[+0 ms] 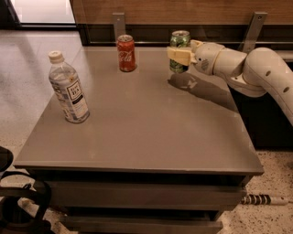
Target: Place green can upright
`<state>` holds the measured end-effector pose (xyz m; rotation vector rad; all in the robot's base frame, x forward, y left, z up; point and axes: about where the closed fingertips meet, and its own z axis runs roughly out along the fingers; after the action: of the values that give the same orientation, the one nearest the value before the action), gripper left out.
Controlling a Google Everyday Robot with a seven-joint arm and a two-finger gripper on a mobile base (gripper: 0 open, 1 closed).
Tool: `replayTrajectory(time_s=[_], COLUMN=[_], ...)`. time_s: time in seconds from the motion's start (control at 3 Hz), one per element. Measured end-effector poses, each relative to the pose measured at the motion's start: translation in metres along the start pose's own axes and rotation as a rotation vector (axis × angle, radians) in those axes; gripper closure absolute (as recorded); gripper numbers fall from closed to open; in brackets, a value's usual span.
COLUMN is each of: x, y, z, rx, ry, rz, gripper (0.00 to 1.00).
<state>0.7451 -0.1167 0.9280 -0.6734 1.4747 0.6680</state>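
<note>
Gripper: jaws clamped on the sides of the green can. The can is upright over the far edge of the grey table; contact with the top cannot be told.
Arm: white, extends from the right of the green can.
Red can: upright, left of the green can.
Water bottle: upright, well to the left of the green can, nearer the camera.
Room: speckled floor; wooden wall panel behind the green can.

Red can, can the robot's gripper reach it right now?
Probably not yet. The gripper is shut on the green can, held upright beside the red can. Nothing stands on the table between them, so once it lets go, the way looks free.
</note>
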Motion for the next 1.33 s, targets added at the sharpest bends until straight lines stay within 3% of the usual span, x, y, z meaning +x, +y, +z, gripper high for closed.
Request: replayTrajectory(time_s=[1.33], x=[0.041], y=[0.002], z=[0.022], rx=[0.098], ry=[0.038], rz=[-0.023], gripper=[1.00])
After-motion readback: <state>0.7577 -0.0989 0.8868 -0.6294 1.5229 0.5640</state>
